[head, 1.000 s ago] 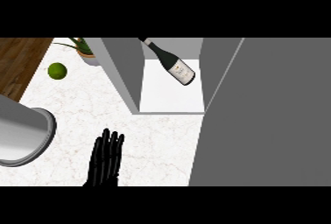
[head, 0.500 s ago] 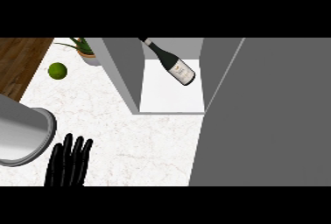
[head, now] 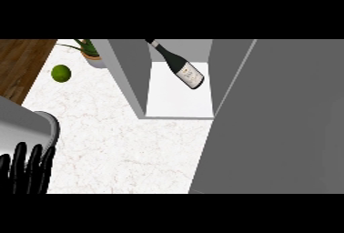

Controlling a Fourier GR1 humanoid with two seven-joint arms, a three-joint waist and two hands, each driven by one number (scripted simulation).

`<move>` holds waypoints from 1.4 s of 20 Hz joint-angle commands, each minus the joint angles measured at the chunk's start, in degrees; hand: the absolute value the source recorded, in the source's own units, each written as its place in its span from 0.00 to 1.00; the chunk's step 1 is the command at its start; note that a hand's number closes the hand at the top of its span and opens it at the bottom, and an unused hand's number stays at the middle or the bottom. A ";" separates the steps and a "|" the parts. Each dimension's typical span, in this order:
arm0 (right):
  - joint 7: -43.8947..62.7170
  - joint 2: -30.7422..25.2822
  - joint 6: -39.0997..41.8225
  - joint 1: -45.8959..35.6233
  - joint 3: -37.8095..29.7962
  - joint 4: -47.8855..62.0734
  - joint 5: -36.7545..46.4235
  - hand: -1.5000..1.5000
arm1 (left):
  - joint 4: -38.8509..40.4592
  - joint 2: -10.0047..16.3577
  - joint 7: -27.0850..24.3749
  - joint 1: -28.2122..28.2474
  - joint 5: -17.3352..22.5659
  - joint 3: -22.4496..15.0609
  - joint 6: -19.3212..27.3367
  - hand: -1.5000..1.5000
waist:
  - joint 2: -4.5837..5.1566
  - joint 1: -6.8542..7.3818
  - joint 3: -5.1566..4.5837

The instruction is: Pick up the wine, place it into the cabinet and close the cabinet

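Wine (head: 180,68) lies inside our cabinet (head: 128,77) at upper centre; only closing is left, we judge. Our left hand (head: 20,169), lower left, fingers straight, holds nothing; next we must swing the door (head: 282,127) shut.

The wine bottle (head: 179,66) lies tilted inside the cabinet (head: 129,77), on its white floor (head: 178,101), neck toward the upper left; its pale label faces up; the cabinet's grey door (head: 282,118) stands open and fills the right side of the view. A white marble counter (head: 124,141) spreads in front of the cabinet; on it, left of the cabinet, sits a green lime (head: 61,73), with a potted plant (head: 88,48) near it at the top; a grey round container (head: 25,125) shows at the left edge. The left hand (head: 33,168) rests at the lower left corner, fingers straight and pointing up, holding nothing; brown wood (head: 20,63) shows at the upper left.
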 commanded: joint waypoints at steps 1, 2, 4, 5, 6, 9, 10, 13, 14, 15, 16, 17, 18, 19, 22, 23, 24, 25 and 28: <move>5.86 -0.66 -1.41 1.41 7.04 -12.29 -0.47 1.00 | -0.94 1.72 -0.45 3.30 4.06 5.26 -4.25 0.00 | -0.03 -0.19 -0.05; 4.08 1.06 -2.44 0.85 12.40 -10.06 3.85 1.00 | 0.23 1.76 0.66 1.81 4.07 6.42 -3.61 0.00 | -0.04 -0.52 -0.05; 3.91 1.10 -2.66 0.56 14.14 -9.60 5.17 1.00 | -2.58 4.84 1.58 4.43 6.73 10.84 -5.75 0.00 | -0.10 -0.27 -0.02; 7.10 1.11 -5.72 -1.05 15.15 -12.31 4.45 1.00 | 2.78 3.09 -1.17 4.19 5.90 9.61 -8.80 0.00 | -0.11 -0.50 -0.11; 4.42 1.11 -7.55 -1.16 17.69 -9.67 7.06 1.00 | 2.88 5.37 -0.10 5.12 8.12 13.19 -10.60 0.00 | -0.17 -0.40 -0.11; 3.85 1.11 -11.86 -3.49 24.66 -7.48 11.84 1.00 | 3.12 5.15 -1.71 7.82 7.13 13.44 -12.54 0.00 | -0.32 -0.26 -0.12; 1.23 1.11 -14.05 -1.92 27.73 -6.71 14.49 1.00 | 1.84 5.94 -0.07 7.61 7.93 14.95 -11.58 0.00 | -0.37 -0.61 -0.07; -0.21 1.07 -20.99 -8.70 27.60 -2.12 14.73 1.00 | 4.37 5.43 -1.52 8.34 8.65 17.36 -16.10 0.00 | 0.02 0.19 -0.08; 1.93 1.06 -22.59 -7.48 32.61 -4.33 17.90 1.00 | 2.71 6.57 1.75 6.61 10.86 18.99 -14.16 0.00 | -0.24 -0.52 -0.11; 0.13 1.04 -21.33 -7.02 31.15 -3.32 18.96 1.00 | 4.22 7.15 -0.71 10.07 9.77 19.15 -18.46 0.00 | -0.23 0.01 -0.08; 0.27 1.03 -24.70 -10.45 32.18 -2.13 19.01 1.00 | 6.74 5.44 1.00 4.99 10.53 18.21 -16.98 0.00 | -0.02 -0.72 -0.14; 2.33 1.02 -26.44 -10.73 33.22 -3.72 20.53 1.00 | 2.90 7.18 2.41 7.47 11.13 20.13 -15.34 0.00 | -0.29 -0.26 -0.12; 1.96 1.00 -27.36 -13.31 32.80 -1.57 21.11 1.00 | 4.25 6.81 3.00 4.69 12.29 21.32 -15.94 0.00 | -0.09 -0.44 -0.14; -0.89 0.99 -27.49 -11.92 33.82 -0.31 22.62 1.00 | 6.04 7.69 4.14 4.23 13.89 23.36 -17.27 0.00 | -0.08 -0.63 -0.09; 2.38 0.92 -30.49 -19.64 30.13 -0.06 21.30 1.00 | 5.03 7.47 3.30 7.10 14.56 23.65 -21.23 0.00 | 0.01 0.59 -0.13; 0.80 0.89 -32.95 -22.04 31.48 3.00 23.09 1.00 | 3.92 5.45 3.08 6.67 12.89 20.17 -19.62 0.00 | -0.01 0.48 -0.15; 1.02 0.86 -35.02 -22.84 33.08 3.59 24.64 1.00 | 4.05 6.57 4.19 6.00 12.69 21.11 -19.50 0.00 | -0.04 0.23 -0.14; 0.61 0.83 -35.83 -25.15 30.87 5.87 22.17 1.00 | 7.36 7.04 4.65 4.45 15.65 24.02 -22.47 0.00 | 0.22 0.51 -0.17; 1.15 0.74 -39.05 -30.20 30.34 8.18 23.00 1.00 | 6.95 4.19 3.53 4.49 12.18 19.86 -21.57 0.00 | 0.20 0.61 -0.19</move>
